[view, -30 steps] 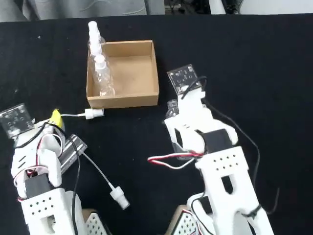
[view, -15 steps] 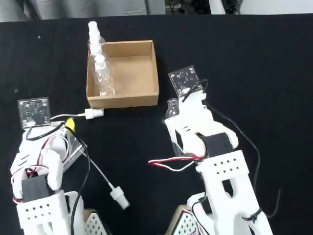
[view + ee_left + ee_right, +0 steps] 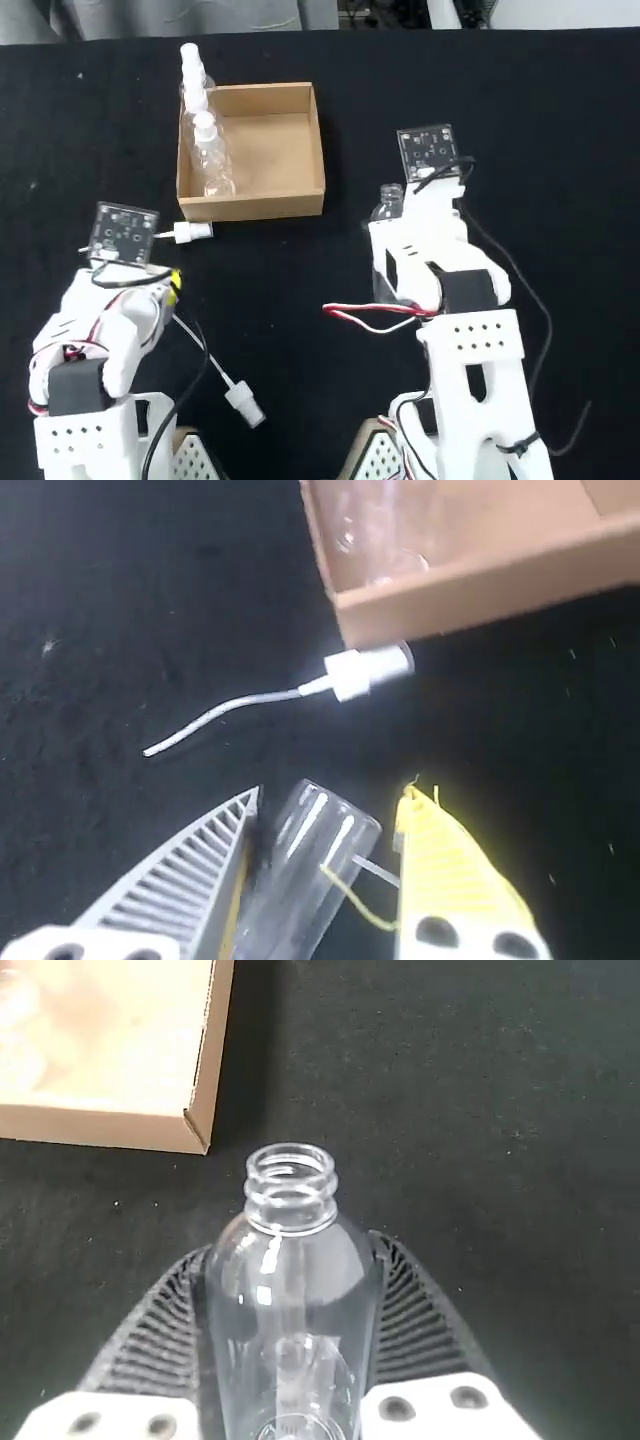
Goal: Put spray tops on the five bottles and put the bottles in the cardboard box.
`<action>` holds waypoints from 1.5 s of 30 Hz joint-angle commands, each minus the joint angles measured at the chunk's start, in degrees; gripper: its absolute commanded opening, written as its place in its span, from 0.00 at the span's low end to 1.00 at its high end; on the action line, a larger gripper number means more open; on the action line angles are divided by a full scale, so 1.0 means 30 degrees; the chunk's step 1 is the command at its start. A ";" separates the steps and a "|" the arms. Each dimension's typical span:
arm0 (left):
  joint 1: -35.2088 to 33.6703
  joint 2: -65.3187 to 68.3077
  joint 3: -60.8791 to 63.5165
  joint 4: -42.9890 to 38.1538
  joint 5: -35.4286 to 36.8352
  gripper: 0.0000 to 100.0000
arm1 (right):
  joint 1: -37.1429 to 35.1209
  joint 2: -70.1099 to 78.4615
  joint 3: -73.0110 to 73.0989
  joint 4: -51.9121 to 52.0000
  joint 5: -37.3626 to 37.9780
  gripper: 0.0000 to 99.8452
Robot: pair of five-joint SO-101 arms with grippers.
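My right gripper point(image 3: 295, 1260) is shut on an upright clear bottle point(image 3: 290, 1195) with an open neck; the bottle's neck point(image 3: 388, 200) stands right of the cardboard box point(image 3: 250, 205). My left gripper point(image 3: 330, 810), with one grey and one yellow finger, is part open above a second clear bottle point(image 3: 300, 870), whose closed base points toward the box point(image 3: 480, 590). One loose spray top point(image 3: 190, 232) lies against the box's front wall. Another spray top point(image 3: 243, 403) lies near the front edge, its thin tube running up to the left gripper point(image 3: 165, 290). Capped bottles point(image 3: 210, 150) lie along the box's left side.
The table is covered in black cloth. The box's right half point(image 3: 280, 150) is bare cardboard. Red and white wires point(image 3: 360, 320) hang off the right arm. Open cloth lies between the two arms and right of the right arm.
The left arm has swung right, toward the box's front. The right arm has shifted right and slightly back from the box, carrying its bottle.
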 commanded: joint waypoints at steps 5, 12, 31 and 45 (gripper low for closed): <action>0.1802 -0.0029 -0.1040 0.1348 -0.1788 0.21 | 0.0469 -0.0718 0.0132 -0.1084 -0.0205 0.01; 0.3092 -0.0029 -0.1040 0.2520 -0.2579 0.27 | 0.0469 -0.0718 0.0806 -0.2256 -0.0205 0.01; 0.7839 0.3956 -0.1538 0.4484 -0.4835 0.27 | 0.0938 -0.0718 0.0864 -0.2344 -0.0205 0.02; 1.2029 0.8293 -0.3121 0.6476 -0.7092 0.27 | 0.5040 -0.0718 0.0894 -0.4220 -0.2344 0.02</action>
